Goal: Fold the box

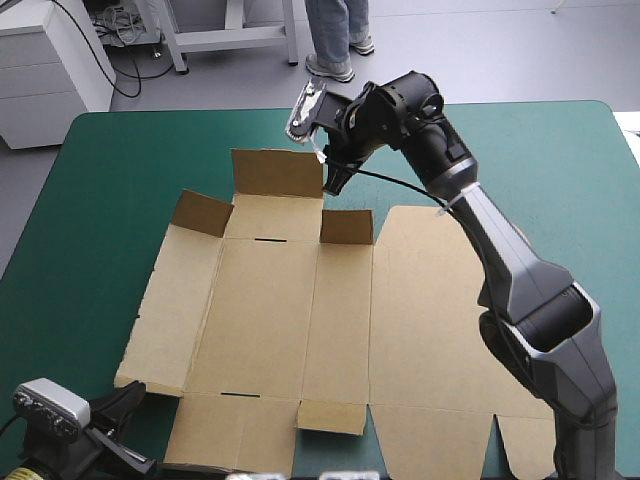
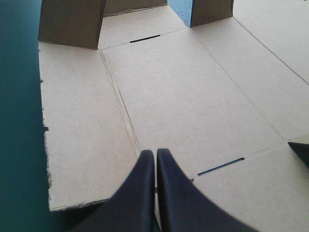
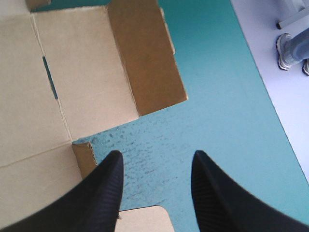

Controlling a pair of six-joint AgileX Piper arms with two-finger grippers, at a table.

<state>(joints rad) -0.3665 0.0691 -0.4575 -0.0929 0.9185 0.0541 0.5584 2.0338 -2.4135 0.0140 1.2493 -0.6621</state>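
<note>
High view: lower left, left gripper (image 1: pixel 128 398), black fingers together, at corner of brown cut-board box (image 1: pixel 270 300), mostly flat mid-frame. Upper centre, right gripper (image 1: pixel 335 178) fingers apart beside raised far flap (image 1: pixel 277 172). Judged step: raising walls; next, pinch flap, fold inward.

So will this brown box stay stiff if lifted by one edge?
Probably not: the box is a thin creased sheet, so it would likely hinge there. Its raised far flap suggests panels fold readily. Pushed, it may slide on the teal-green cover.

Brown box (image 1: pixel 300 320) flat, few flaps raised
</note>
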